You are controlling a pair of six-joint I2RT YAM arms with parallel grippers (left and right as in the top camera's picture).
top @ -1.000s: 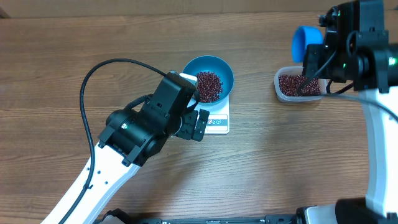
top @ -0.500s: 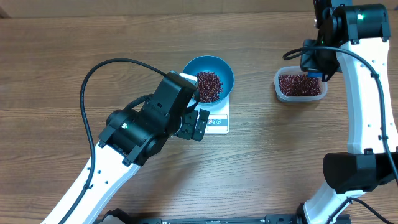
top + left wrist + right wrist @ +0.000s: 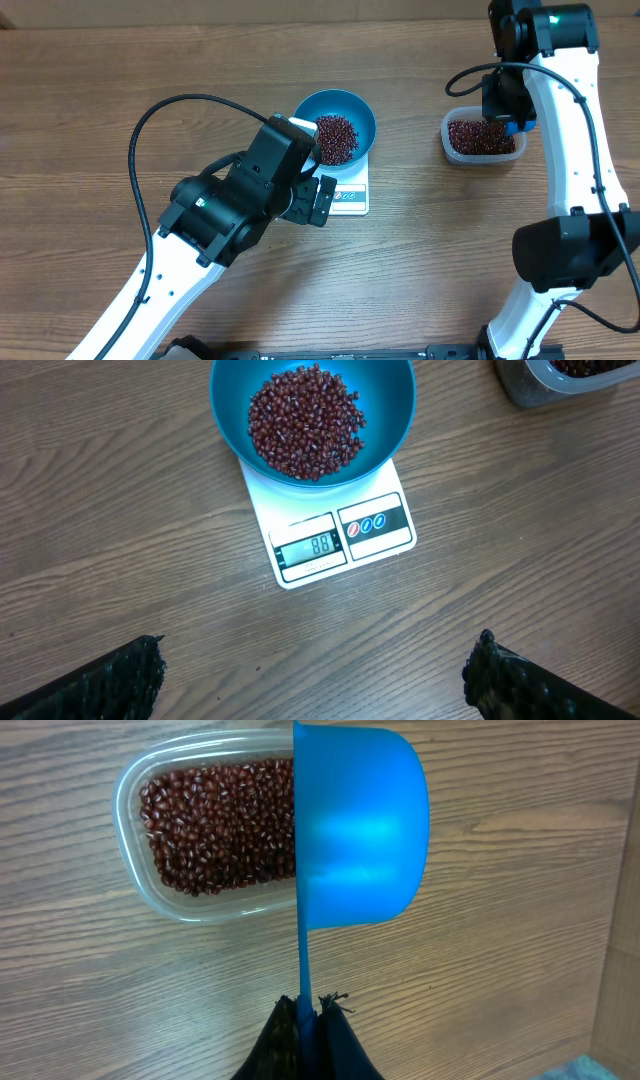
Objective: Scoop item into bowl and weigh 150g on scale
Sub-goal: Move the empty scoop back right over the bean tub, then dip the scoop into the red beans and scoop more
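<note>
The blue bowl (image 3: 340, 98) stands on the white scale (image 3: 350, 198) and holds a heap of red-brown beans (image 3: 336, 137). From the left wrist the bowl (image 3: 385, 445), its beans (image 3: 305, 422) and the scale (image 3: 375, 525) lie ahead, and the display reads 88. My left gripper (image 3: 312, 660) hangs open over bare wood just short of the scale. My right gripper (image 3: 308, 1005) is shut on the thin handle of a blue scoop (image 3: 360, 830). The scoop is turned on its side next to the clear tub (image 3: 135, 870) of beans (image 3: 215, 825).
The tub (image 3: 447, 140) sits at the right of the table, with the right arm (image 3: 570, 150) reaching over its right end. A black cable (image 3: 150, 120) loops up from the left arm (image 3: 230, 210). A light upright edge (image 3: 620, 920) borders the table on the right.
The right arm has come down above the tub, and the scoop has dropped with it beside the tub. The left arm, bowl and scale have not moved.
</note>
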